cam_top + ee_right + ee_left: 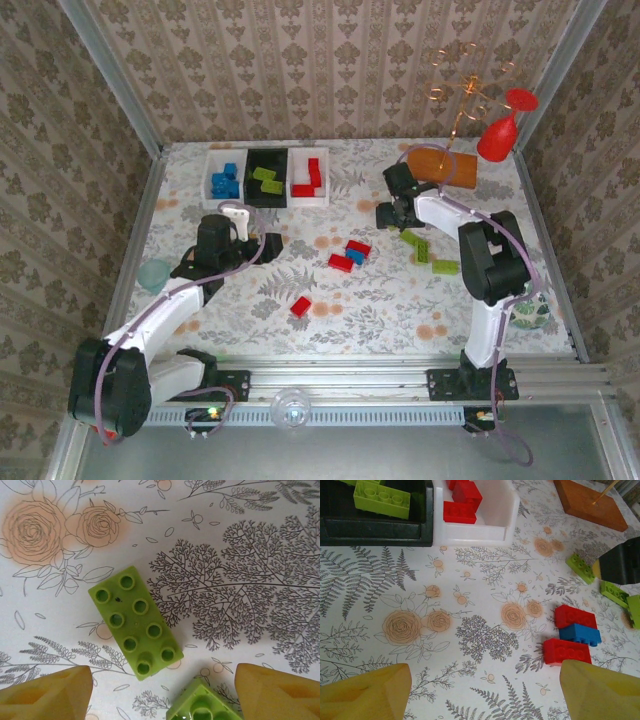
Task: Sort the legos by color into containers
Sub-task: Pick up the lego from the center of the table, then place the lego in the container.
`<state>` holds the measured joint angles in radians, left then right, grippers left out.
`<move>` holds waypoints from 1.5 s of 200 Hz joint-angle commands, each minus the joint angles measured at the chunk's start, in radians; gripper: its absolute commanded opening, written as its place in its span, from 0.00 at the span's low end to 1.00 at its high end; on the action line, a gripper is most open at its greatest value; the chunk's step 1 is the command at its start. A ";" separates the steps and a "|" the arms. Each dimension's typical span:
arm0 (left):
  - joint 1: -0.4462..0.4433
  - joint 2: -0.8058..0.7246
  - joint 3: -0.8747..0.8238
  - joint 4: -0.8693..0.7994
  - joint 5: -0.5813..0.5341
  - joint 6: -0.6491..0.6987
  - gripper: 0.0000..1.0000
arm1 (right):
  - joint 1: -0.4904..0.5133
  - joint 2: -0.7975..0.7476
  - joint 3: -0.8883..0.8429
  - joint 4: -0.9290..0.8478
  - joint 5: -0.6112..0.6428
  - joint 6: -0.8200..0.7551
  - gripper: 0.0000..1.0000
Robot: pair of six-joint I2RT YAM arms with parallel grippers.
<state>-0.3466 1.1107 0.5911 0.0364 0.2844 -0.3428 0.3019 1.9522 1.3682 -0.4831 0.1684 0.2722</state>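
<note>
Legos (341,262) are partly sorted. Blue ones sit in the left white bin, lime green in the black middle one and red in the right white one of the containers (267,178), which stand side by side near the back wall, left of centre. Loose bricks lie on the bench (380,300): a lone red brick (300,306) near the middle, a red and blue cluster (352,253) beyond it, and green bricks (445,266) beside the right arm. The left claw (485,680) hangs with its fingers wide apart and empty over bare floral surface, with open room up to the bins' front walls. The right claw (162,680) is likewise spread and empty above a lime green brick (135,625), with a second green brick (200,705) between its fingers at the frame's lower edge. A teal cup (155,273) stands at the left edge; a wooden block (445,165) and red wine glass (503,130) crowd the far right corner. Patterned walls (300,70) close three sides, and a metal rail (350,375) runs along the near edge.
</note>
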 commanded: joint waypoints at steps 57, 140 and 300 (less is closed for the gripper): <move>-0.003 -0.017 0.024 -0.010 -0.009 0.030 0.80 | -0.004 0.125 0.125 -0.106 -0.018 -0.011 0.71; -0.002 -0.026 0.024 -0.015 -0.011 0.034 0.79 | -0.056 0.217 0.214 -0.140 -0.094 0.007 0.54; 0.096 -0.084 -0.030 -0.009 -0.072 -0.020 0.80 | 0.158 -0.019 0.137 0.379 -0.414 0.196 0.39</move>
<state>-0.2932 1.0721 0.5884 0.0303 0.2443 -0.3363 0.3450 1.9266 1.4315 -0.2531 -0.1513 0.3801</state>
